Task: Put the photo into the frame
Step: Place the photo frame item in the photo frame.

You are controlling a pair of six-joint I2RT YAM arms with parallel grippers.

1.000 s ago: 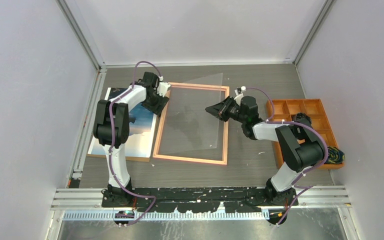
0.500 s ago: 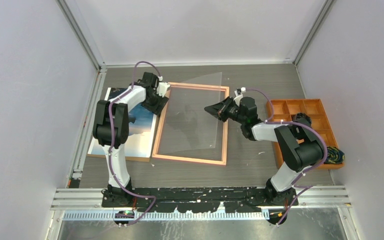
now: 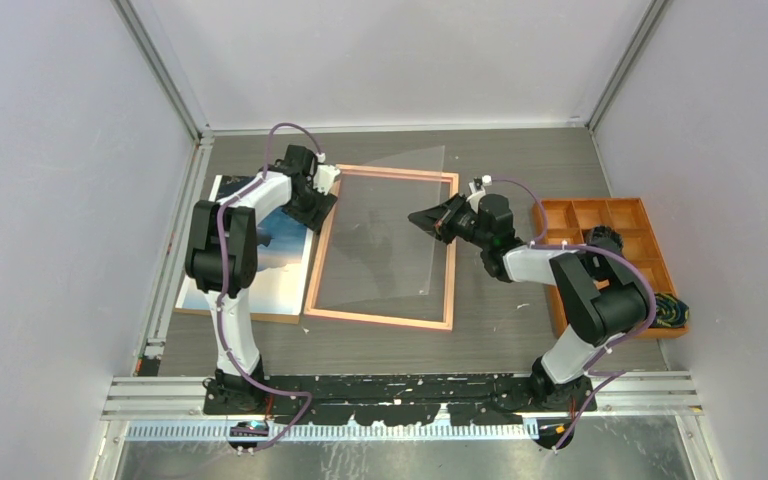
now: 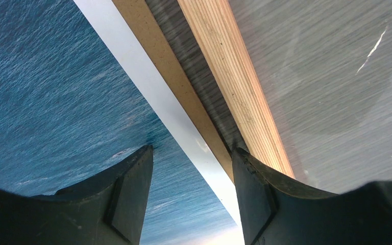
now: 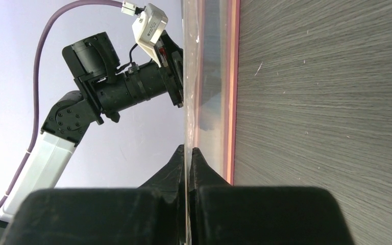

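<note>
The photo [image 3: 282, 262], a blue sea print, lies on a brown backing board [image 3: 240, 315] left of the frame [image 3: 380, 320]. My left gripper [image 3: 318, 205] is open at the photo's right edge. In the left wrist view the gripper [image 4: 193, 150] straddles the photo's [image 4: 56, 92] white border and the board [image 4: 153, 56]. Its right fingertip sits by the frame's wooden side [image 4: 235, 66]. My right gripper [image 3: 422, 220] is shut on the clear pane [image 3: 380, 240] and holds it tilted above the frame. The right wrist view shows the gripper [image 5: 189, 149] clamped on the pane's edge [image 5: 190, 76].
An orange compartment tray [image 3: 610, 230] stands at the right, with a dark patterned item [image 3: 668, 310] at its near corner. Grey walls with metal rails enclose the dark wood-grain table [image 3: 520, 160].
My right gripper and the pane have shifted slightly to the left. The left arm has barely moved.
</note>
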